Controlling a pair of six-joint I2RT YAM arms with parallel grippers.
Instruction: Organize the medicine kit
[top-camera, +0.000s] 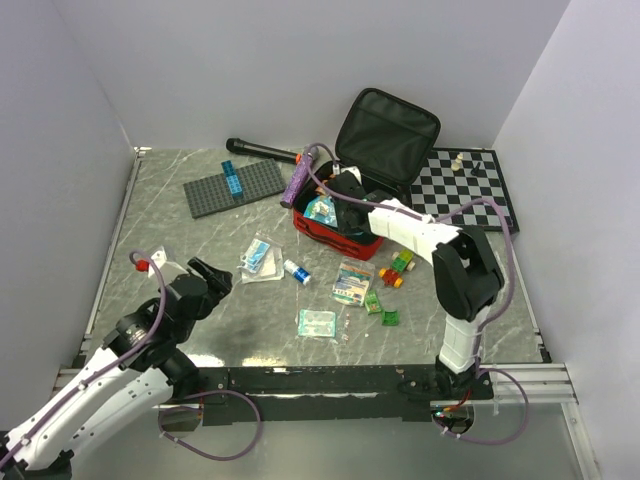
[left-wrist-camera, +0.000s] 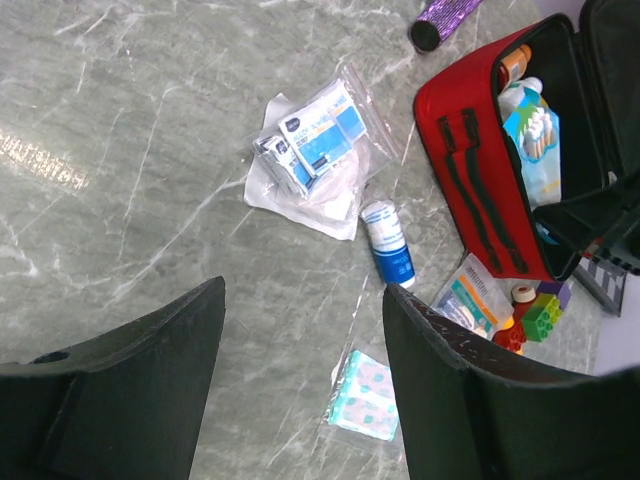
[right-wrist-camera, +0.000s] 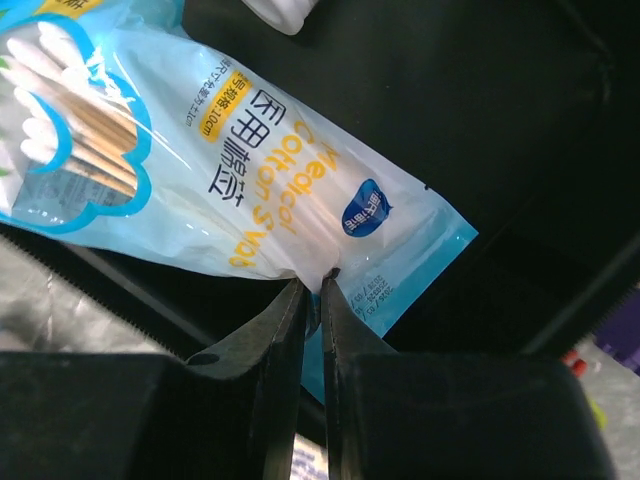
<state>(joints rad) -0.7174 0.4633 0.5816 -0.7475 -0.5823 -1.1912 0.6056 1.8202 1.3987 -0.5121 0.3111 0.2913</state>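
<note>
The red medicine kit (top-camera: 333, 238) lies open at the back of the table, its black lid (top-camera: 386, 131) standing up; the left wrist view shows its red wall (left-wrist-camera: 470, 175). My right gripper (right-wrist-camera: 314, 286) is shut on the edge of a blue-white bag of cotton swabs (right-wrist-camera: 250, 170), holding it over the kit's black inside. From above, that bag (top-camera: 322, 208) shows at the kit's left end. My left gripper (left-wrist-camera: 305, 300) hangs open above bare table at the front left, holding nothing.
On the table lie a clear bag of blue sachets (left-wrist-camera: 315, 150), a small blue-white roll (left-wrist-camera: 388, 243), a teal plaster packet (left-wrist-camera: 365, 395) and another packet (top-camera: 352, 281). Toy bricks (top-camera: 398, 268), a purple tube (top-camera: 297, 180), a grey baseplate (top-camera: 235, 186) and a chessboard (top-camera: 470, 185) surround the kit.
</note>
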